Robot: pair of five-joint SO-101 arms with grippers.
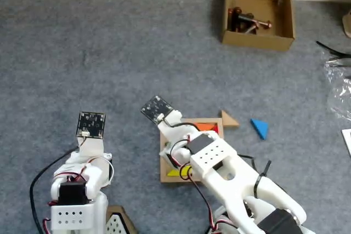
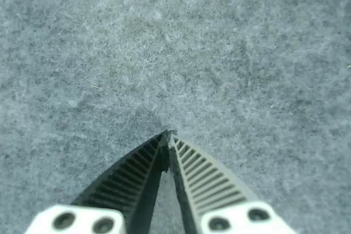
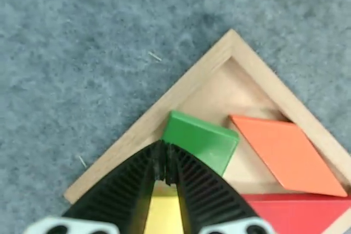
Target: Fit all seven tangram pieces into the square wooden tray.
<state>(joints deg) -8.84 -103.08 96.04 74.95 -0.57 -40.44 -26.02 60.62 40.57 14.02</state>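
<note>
Our right gripper is closed tight on nothing, its tips at the edge of the green piece, which lies against one side of the square wooden tray with the orange parallelogram, a red piece and a yellow piece. Our left gripper is likewise closed and empty over grey carpet. Outside the tray we see a tan triangle just beside its corner, and a blue triangle near that.

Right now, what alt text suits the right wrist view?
The shut right gripper hangs over a green piece near the wooden tray's corner. An orange parallelogram, red piece and yellow piece also lie in the tray, which sits on grey carpet.
</note>
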